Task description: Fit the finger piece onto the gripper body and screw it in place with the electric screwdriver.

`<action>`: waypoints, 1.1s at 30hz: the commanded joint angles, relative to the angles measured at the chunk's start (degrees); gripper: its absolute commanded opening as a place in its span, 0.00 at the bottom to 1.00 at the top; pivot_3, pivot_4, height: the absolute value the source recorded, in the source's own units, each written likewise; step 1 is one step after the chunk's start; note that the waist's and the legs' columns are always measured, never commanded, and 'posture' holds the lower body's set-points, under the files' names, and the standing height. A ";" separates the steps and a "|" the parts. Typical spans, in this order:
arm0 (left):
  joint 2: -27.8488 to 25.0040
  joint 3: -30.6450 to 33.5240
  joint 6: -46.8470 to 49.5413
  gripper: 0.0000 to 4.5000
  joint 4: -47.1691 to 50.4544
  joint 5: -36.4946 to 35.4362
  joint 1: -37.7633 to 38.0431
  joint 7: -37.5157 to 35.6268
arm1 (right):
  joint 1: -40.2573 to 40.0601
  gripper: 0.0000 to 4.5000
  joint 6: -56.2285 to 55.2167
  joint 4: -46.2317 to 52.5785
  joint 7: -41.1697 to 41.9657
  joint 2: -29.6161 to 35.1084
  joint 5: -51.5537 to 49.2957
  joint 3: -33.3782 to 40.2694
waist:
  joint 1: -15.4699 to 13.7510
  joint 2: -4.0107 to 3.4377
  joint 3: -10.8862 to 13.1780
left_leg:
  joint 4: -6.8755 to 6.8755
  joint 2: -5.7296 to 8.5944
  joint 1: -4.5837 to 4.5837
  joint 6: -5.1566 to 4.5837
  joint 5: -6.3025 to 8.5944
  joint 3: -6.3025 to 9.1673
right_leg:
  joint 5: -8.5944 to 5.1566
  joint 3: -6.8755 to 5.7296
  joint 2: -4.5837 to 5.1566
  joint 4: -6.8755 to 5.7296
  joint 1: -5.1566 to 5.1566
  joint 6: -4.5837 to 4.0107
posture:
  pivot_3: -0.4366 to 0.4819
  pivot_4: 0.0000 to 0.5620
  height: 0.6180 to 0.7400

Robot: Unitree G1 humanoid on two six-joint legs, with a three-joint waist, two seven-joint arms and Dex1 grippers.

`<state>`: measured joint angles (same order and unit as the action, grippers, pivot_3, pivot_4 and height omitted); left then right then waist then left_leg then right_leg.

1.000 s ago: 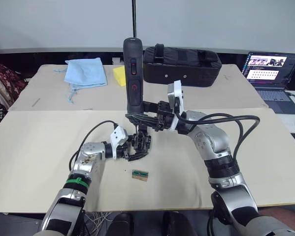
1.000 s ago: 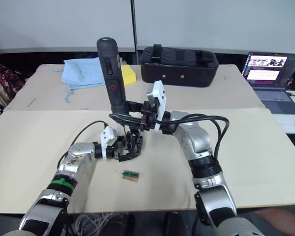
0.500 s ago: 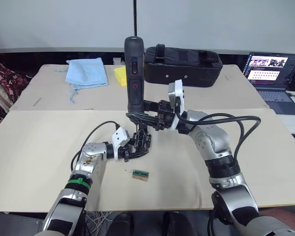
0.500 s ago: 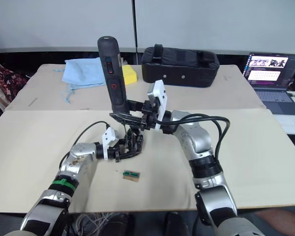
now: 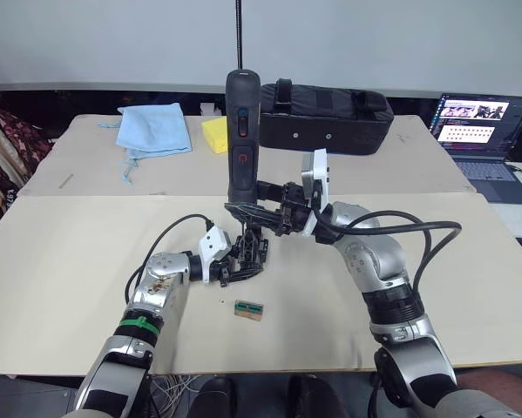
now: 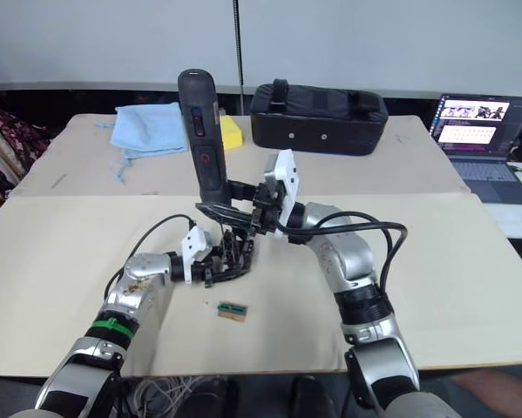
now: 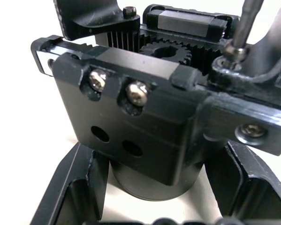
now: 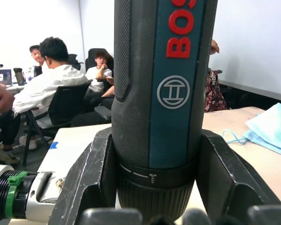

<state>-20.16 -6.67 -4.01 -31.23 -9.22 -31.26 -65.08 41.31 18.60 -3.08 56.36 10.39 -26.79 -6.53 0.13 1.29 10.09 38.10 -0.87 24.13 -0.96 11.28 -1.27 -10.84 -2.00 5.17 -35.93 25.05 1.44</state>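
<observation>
Near the middle of the beige worktop [image 5: 60,261] the gripper body [image 5: 248,252] stands on its round base, and the left gripper [image 5: 233,264] is closed around the lower part of it, one black finger on each side of the base, as the left wrist view shows [image 7: 145,140]. Directly above it the right gripper [image 5: 254,207] clamps the electric screwdriver [image 5: 240,135] near its lower end, holding the tool upright with its red buttons facing the camera. From the left wrist view the thin metal bit [image 7: 247,21] comes down onto a screw head at the top of the gripper body, beside the toothed gear and rack. Whether the finger piece is already seated there cannot be told from these pictures. Just in front of the gripper body, apart from it, a small brown block with a green top [image 5: 248,310] lies flat on the worktop. Farther back sit a blue cloth [image 5: 152,128], a yellow sponge [image 5: 213,135] and a black case [image 5: 323,116], with an open laptop [image 5: 483,131] off to the right
</observation>
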 commanded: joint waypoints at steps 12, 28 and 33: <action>-0.17 -0.94 1.40 0.52 1.38 0.07 0.55 -0.30 | -1.51 0.43 3.52 -0.86 -0.08 2.58 2.81 -4.32 | 0.06 0.01 -0.26 | 0.00 -0.02 -0.09 0.00 0.00 0.00 | -0.03 0.00 0.00 0.00 -0.07 0.05 | 0.48 0.27 1.00; -0.32 -0.90 1.53 0.52 1.38 0.09 0.77 -0.05 | -0.64 0.43 3.82 -0.84 -0.90 2.62 2.85 -4.76 | 0.05 0.01 -0.38 | 0.00 -0.03 -0.10 0.00 0.00 0.01 | -0.05 0.00 0.00 0.01 -0.07 0.06 | 0.48 0.27 1.00; -0.35 -1.00 0.25 0.52 0.39 1.14 0.46 1.17 | 0.76 0.43 3.50 0.46 -0.26 2.41 1.35 -3.58 | 0.02 0.01 -0.39 | 0.00 -0.03 -0.10 0.00 0.00 0.00 | -0.05 0.00 0.00 0.01 -0.07 0.06 | 0.48 0.27 1.00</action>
<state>-20.32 -7.07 -3.69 -30.87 -8.79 -31.06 -64.12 42.37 20.96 -1.78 55.33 12.47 -26.06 -8.79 0.15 1.30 9.70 38.10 -0.90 24.03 -0.96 11.28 -1.27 -10.89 -2.00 5.17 -35.92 24.98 1.51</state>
